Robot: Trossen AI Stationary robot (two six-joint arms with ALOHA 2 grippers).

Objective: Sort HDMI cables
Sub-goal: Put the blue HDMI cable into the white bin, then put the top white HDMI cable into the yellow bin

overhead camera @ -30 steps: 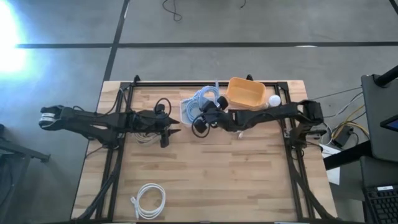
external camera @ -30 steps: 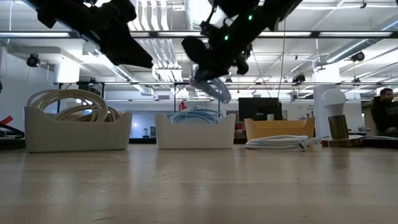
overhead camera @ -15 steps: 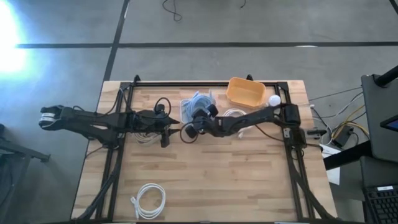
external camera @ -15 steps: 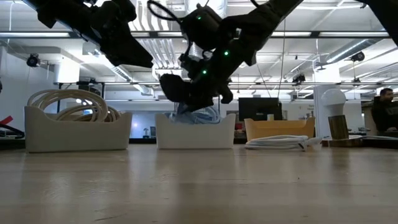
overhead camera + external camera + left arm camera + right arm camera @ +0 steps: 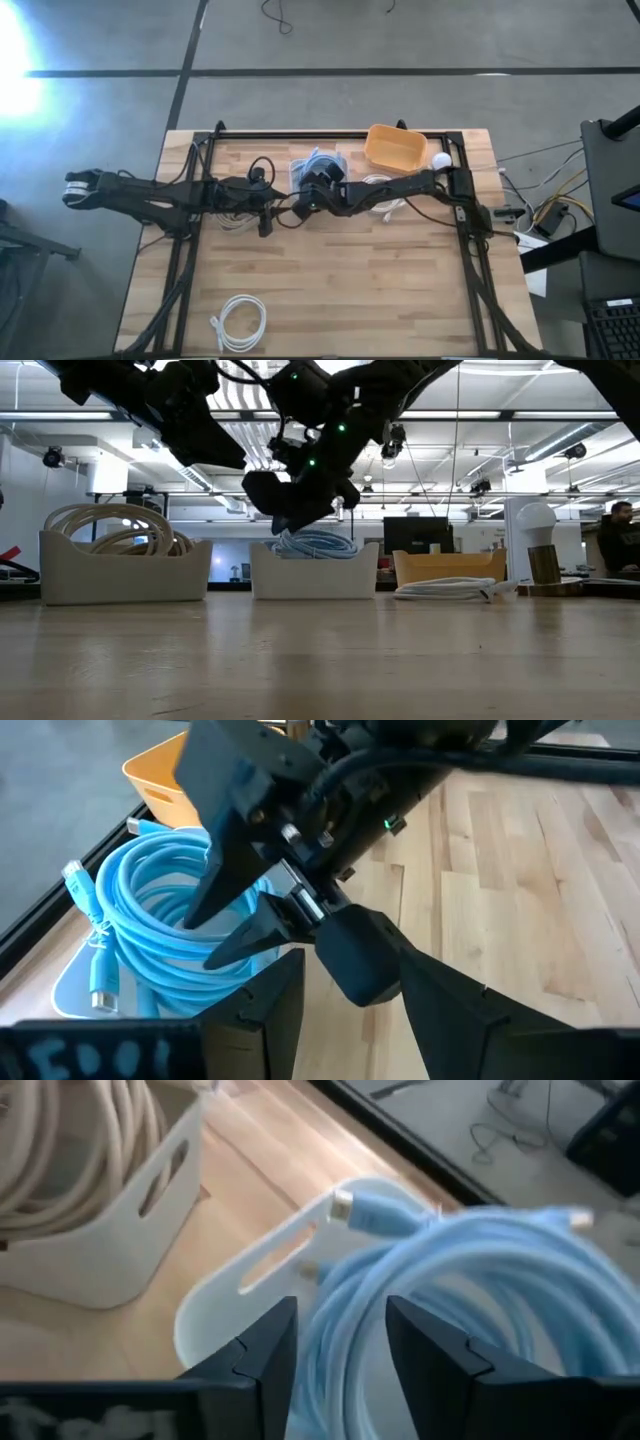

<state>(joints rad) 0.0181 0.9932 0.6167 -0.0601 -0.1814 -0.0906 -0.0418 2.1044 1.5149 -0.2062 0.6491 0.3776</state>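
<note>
Right gripper (image 5: 292, 510) is hovering just above the middle white bin (image 5: 313, 572), fingers parted with nothing between them. In the right wrist view the light blue cable coils (image 5: 470, 1280) are lying loose in that bin below the fingers, one connector (image 5: 345, 1205) resting against the bin's slotted wall.

Left gripper (image 5: 266, 214) is waiting at mid-tabletop just beside the right gripper, fingers partly open and holding nothing.

Other cables: beige coils (image 5: 110, 525) are sitting in the bin (image 5: 125, 575) on the low view's left; one white coil (image 5: 238, 320) is lying alone near the front edge of the tabletop (image 5: 380, 290), well apart from both arms; another white coil (image 5: 450, 589) is lying flat beside the orange bin (image 5: 395, 148), which looks empty.

Handling judgement: coils look light, springy and smooth-jacketed, so loops are likely to fan out or slip if only one strand is pinched. Best hold is probably across the whole bundle of turns at the rim of the coil, away from the rigid connectors, which could snag a bin wall. The flat white coils will probably need fingers pressing right down to the wood.
</note>
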